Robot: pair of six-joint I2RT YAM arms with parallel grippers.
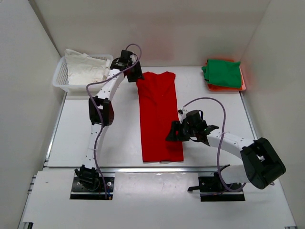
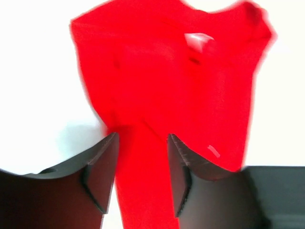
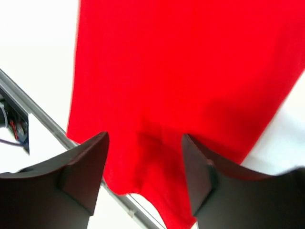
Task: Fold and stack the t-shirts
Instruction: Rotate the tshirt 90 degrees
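A bright red t-shirt (image 1: 159, 119) lies flat on the white table as a long narrow strip, collar end far, hem near. My left gripper (image 1: 137, 77) is at its far left corner. In the left wrist view it (image 2: 141, 143) is open with red fabric (image 2: 167, 86) between the fingers, and a white neck label (image 2: 198, 40) shows beyond. My right gripper (image 1: 170, 133) is at the shirt's right edge. It (image 3: 145, 143) is open over creased red fabric (image 3: 190, 71). A folded green t-shirt (image 1: 223, 72) lies on an orange one (image 1: 220, 88) at the back right.
A white mesh basket (image 1: 59, 78) holding white cloth (image 1: 83, 69) stands at the back left. A metal rail (image 1: 119, 169) runs along the table's near edge, just below the shirt's hem; it also shows in the right wrist view (image 3: 43, 119). White walls enclose the table.
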